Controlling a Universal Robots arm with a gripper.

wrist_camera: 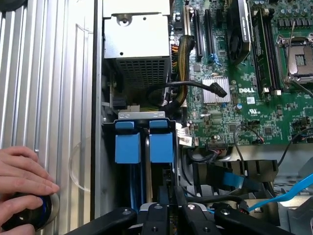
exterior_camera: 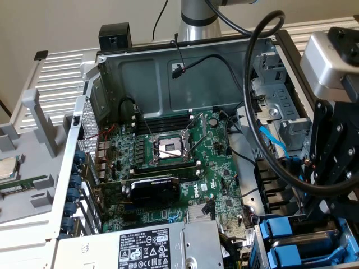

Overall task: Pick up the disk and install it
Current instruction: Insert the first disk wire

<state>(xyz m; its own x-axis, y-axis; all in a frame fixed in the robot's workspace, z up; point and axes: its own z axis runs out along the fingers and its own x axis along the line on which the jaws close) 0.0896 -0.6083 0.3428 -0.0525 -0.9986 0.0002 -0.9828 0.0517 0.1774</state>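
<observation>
Disk in its blue plastic carrier frame (wrist_camera: 161, 147) stands on edge in the grey metal drive bay (wrist_camera: 142, 116) of the open computer case, just beside a second blue carrier (wrist_camera: 127, 147). Black robot hand (wrist_camera: 171, 209) hangs right over it, clenched nearly shut; whether it grips the disk I cannot tell. A person's fingers (wrist_camera: 29, 169) rest on a round black knob (wrist_camera: 27, 215).

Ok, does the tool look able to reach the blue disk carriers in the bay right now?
Likely yes: the tool sits just above the two blue disk carriers, jaws shut, with nothing seen crossing between.
</observation>
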